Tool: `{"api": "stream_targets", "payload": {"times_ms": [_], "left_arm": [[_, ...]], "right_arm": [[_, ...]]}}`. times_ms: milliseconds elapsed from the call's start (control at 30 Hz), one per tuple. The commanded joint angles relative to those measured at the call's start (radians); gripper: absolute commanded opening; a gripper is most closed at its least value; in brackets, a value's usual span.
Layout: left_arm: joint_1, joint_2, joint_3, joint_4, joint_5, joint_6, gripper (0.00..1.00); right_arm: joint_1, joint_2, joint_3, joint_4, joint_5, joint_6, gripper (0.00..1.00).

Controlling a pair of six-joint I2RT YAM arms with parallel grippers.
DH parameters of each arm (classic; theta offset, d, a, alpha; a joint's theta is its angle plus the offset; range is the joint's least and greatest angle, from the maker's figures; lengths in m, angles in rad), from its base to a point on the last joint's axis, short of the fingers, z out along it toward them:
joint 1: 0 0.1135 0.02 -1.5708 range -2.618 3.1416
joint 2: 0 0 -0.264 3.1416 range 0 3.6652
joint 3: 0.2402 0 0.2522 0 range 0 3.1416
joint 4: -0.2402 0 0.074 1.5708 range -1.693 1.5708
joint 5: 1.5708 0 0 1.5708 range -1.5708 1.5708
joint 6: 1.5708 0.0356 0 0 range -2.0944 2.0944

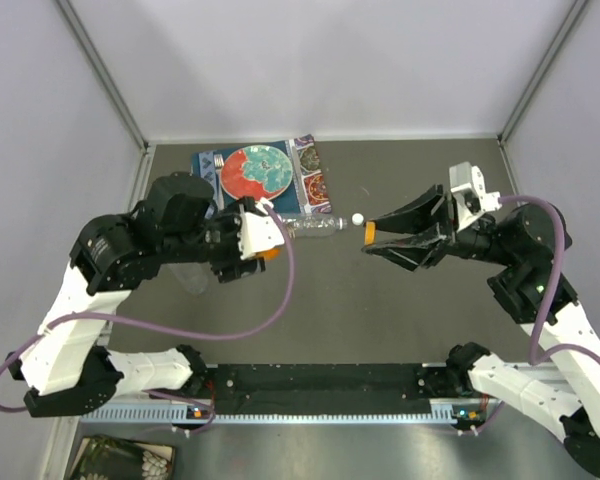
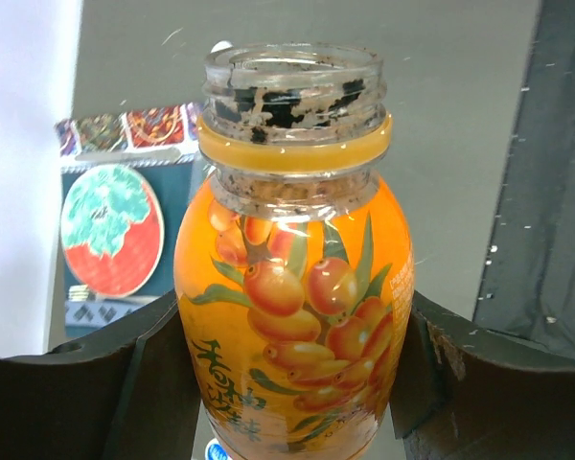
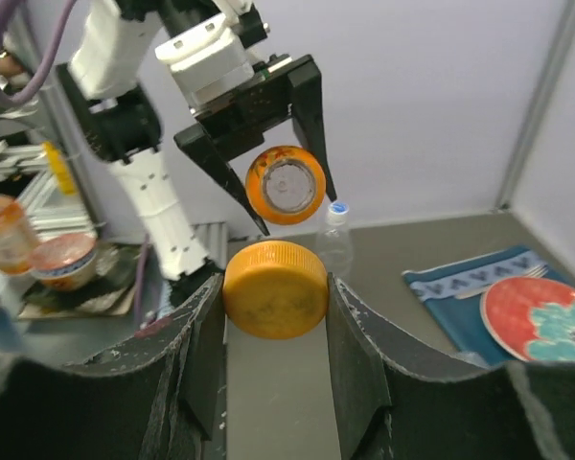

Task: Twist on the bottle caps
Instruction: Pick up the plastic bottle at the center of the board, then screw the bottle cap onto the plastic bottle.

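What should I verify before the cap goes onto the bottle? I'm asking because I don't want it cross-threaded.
1. Firm hold of the left gripper on the orange bottle: ok.
2. The bottle mouth is uncapped, with threads showing: ok.
3. Hold of the right gripper on the orange cap, one finger on each side: ok.
4. Open side of the cap turned toward the mouth: ok.
5. Cap lined up with the mouth: not ok. In the right wrist view the mouth sits above the cap, with a gap between them.
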Motion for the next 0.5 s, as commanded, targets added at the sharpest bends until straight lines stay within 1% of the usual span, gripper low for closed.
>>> {"api": "stream_targets", "payload": {"times_ms": [0, 67, 133, 167, 233, 400, 433, 467], "left_arm": [[-0.073, 0.017, 0.02, -0.196, 0.025, -0.082, 0.01], [-0.085, 0.04, 0.026, -0.197, 0.048, -0.077, 0.01], [-0.106, 0.069, 0.044, -0.196, 0.04, -0.087, 0.02], [-0.125, 0.078, 0.05, -0.196, 0.039, -0.091, 0.02], [-0.142, 0.102, 0.058, -0.198, 0.014, -0.09, 0.02], [-0.176, 0.136, 0.07, -0.196, 0.005, -0.084, 0.02], [-0.179, 0.144, 0.069, -0.197, -0.009, -0.085, 0.02], [-0.183, 0.146, 0.069, -0.198, -0.018, -0.082, 0.02]], "right_arm": [[0.011, 0.058, 0.084, 0.016, -0.19, 0.054, 0.36], [0.014, 0.081, 0.127, -0.007, -0.217, 0.025, 0.36], [0.048, 0.12, 0.187, -0.119, -0.218, -0.038, 0.35], [0.062, 0.136, 0.208, -0.163, -0.204, -0.106, 0.35], [0.078, 0.173, 0.242, -0.237, -0.21, -0.147, 0.34], [0.091, 0.248, 0.276, -0.32, -0.227, -0.222, 0.34], [0.095, 0.278, 0.288, -0.345, -0.221, -0.262, 0.34], [0.104, 0.291, 0.301, -0.407, -0.199, -0.305, 0.33]]}}
